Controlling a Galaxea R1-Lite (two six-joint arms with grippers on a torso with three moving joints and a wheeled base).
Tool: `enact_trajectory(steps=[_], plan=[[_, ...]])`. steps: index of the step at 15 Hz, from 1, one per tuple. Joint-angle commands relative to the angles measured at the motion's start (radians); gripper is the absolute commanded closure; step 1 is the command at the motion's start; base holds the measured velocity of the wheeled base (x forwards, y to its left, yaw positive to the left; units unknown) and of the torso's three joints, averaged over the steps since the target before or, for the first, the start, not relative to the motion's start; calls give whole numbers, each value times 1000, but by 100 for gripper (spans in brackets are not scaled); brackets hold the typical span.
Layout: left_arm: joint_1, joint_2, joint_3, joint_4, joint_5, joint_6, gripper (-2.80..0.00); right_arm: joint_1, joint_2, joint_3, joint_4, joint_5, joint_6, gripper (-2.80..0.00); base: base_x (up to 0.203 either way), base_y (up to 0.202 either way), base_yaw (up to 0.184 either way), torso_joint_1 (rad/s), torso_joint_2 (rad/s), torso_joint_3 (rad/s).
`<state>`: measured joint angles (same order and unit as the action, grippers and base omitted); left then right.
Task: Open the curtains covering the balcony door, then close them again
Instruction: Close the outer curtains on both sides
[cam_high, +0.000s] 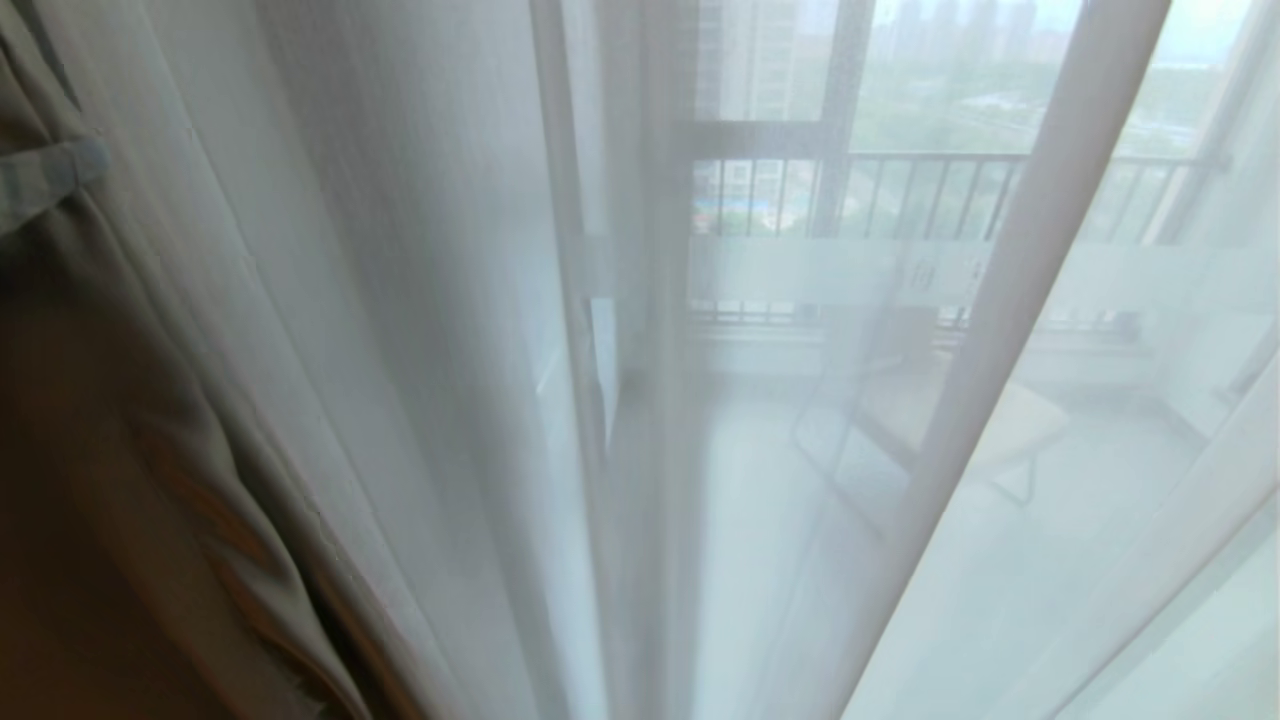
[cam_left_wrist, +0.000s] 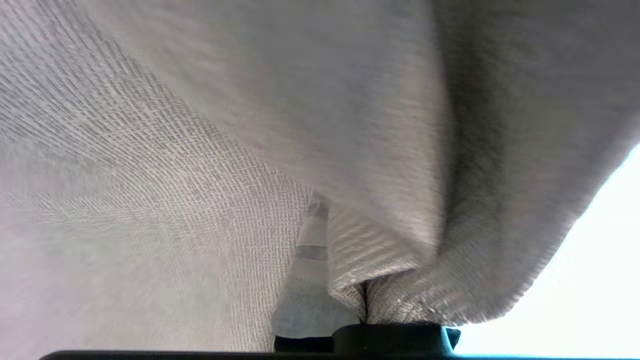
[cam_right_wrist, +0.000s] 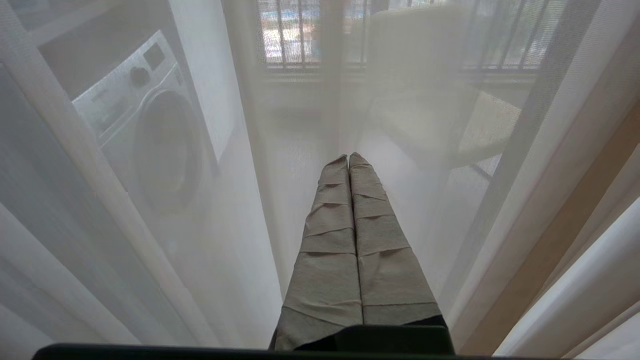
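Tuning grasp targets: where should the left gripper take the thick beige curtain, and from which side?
Probably its free vertical edge, pinched side-on from the sheers' side: the hem hangs as a narrow fold, while the broad face offers nothing to pinch. The left gripper is shut on such a fold of the thick curtain.

Thick curtain (cam_left_wrist: 200, 150) fabric buries most of the left hand (cam_left_wrist: 320, 300), part of it blurred. Sheers (cam_high: 420, 350) haze the balcony door (cam_high: 840, 140), its band's characters unreadable.
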<state>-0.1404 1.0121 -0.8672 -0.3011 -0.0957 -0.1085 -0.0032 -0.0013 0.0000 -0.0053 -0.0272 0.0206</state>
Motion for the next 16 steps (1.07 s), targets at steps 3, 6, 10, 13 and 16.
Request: enact_trajectory(steps=[3, 6, 10, 13, 16], plan=[[12, 2, 1, -3, -1, 0, -280, 0, 1, 0, -1, 0, 1, 0, 0, 0, 0, 0, 0, 0], [12, -15, 12, -1, -3, -2, -280, 0, 1, 0, -1, 0, 0, 0, 0, 0, 0, 0, 0, 0], [12, -123, 44, 21, 3, -4, -280, 0, 1, 0, -1, 0, 0, 0, 0, 0, 0, 0, 0, 0], [12, -298, 112, 100, 7, -6, -280, 0, 1, 0, -1, 1, 1, 0, 0, 0, 0, 0, 0, 0], [11, -544, 192, 234, 7, -6, -280, -1, 1, 0, -1, 0, 1, 0, 0, 0, 0, 0, 0, 0]])
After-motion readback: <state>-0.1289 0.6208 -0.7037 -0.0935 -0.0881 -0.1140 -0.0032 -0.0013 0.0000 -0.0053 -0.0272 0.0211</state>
